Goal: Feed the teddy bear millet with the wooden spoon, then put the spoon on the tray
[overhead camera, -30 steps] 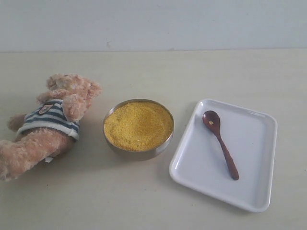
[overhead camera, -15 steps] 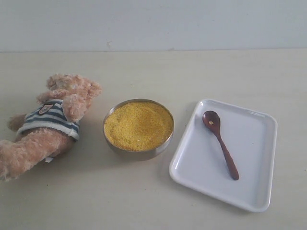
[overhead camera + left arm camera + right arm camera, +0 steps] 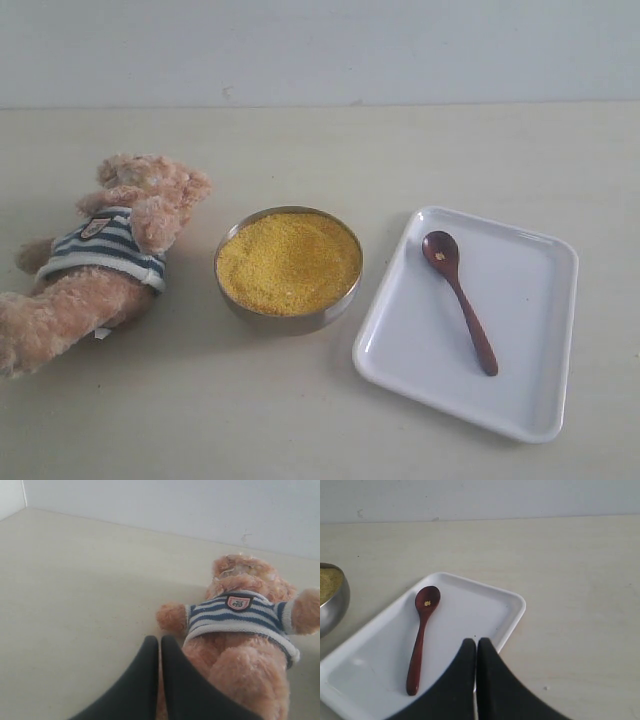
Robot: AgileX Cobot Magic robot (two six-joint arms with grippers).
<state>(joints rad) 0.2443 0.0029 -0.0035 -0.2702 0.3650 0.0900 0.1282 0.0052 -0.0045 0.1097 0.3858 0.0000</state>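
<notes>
**A:** Starting nearest the cameras, how do the grippers look?

**B:** The left gripper [image 3: 160, 639] has its jaws pressed together with nothing between them, close by the legs of the bear [image 3: 240, 630]. The right gripper [image 3: 476, 641] is closed and empty too, by the rim of the tray [image 3: 465, 610].

**A:** And on the table [image 3: 300, 430]?

**B:** The tray comes first, on the right, set at a slight angle. The spoon [image 3: 462, 300] lies flat inside it, with its handle toward the front and its round end toward the back. A few yellow grains sit in that round end.

**A:** Where is the millet [image 3: 289, 262]?

**B:** It fills the bowl [image 3: 285, 322] in the middle. The bowl stands just left of the tray, not touching it.

**A:** And the bear?

**B:** At the far left, leaning back with its legs forward and its head toward the wall [image 3: 320, 50]. It is apart from the bowl and well apart from the spoon.
</notes>
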